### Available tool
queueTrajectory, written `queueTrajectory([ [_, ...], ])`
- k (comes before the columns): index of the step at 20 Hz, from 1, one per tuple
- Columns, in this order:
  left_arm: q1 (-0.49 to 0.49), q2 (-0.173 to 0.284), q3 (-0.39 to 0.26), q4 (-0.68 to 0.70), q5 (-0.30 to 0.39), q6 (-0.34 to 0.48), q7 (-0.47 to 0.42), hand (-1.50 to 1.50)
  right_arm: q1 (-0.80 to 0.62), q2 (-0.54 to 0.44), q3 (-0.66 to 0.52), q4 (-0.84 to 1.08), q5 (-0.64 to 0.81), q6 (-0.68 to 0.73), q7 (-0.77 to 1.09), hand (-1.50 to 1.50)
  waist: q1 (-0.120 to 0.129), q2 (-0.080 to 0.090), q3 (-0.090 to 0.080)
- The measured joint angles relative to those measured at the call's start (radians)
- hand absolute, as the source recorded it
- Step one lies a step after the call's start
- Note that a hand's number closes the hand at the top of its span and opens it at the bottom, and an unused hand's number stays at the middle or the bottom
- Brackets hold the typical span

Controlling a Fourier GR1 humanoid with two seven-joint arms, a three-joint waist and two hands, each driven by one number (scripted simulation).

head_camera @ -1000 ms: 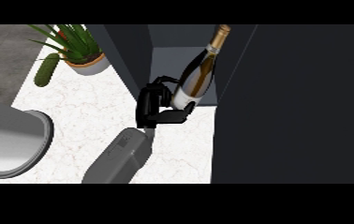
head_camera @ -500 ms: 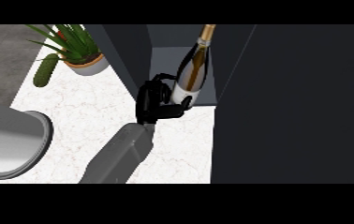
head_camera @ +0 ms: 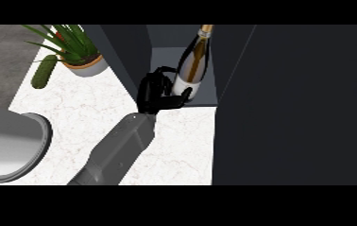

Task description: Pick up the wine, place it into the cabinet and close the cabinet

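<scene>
Left hand [head_camera: 157, 93] is curled round the lower part of the wine bottle [head_camera: 192, 64], thumb hooked across its white label, fingers behind it. Bottle stands nearly upright w/ a slight lean, gold neck at top, inside the open cabinet [head_camera: 125, 55], between its dark side walls. Its base looks to sit on the cabinet floor, tho the hand hides the contact. Grey forearm comes up from the lower edge over the white marble counter [head_camera: 90, 107]. Big dark cabinet door [head_camera: 286, 107] fills the right side. Potted plant [head_camera: 77, 55] and a green cucumber [head_camera: 43, 72] sit top left, touching or nearly so. Sink [head_camera: 21, 144] at left edge. Right hand doesn't show.
</scene>
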Motion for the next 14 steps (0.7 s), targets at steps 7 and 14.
queueTrajectory([
  [7, -0.086, 0.000, -0.021, 0.076, 0.089, -0.017, -0.016, 1.50, -0.022, 0.009, 0.017, 0.039, 0.027, -0.003, -0.016, -1.50, -0.007, 0.002, 0.000],
  [14, -0.185, 0.000, 0.031, 0.190, 0.101, -0.050, 0.002, 1.50, -0.028, 0.007, 0.011, 0.048, 0.031, 0.002, -0.034, -1.50, -0.008, 0.003, 0.000],
])
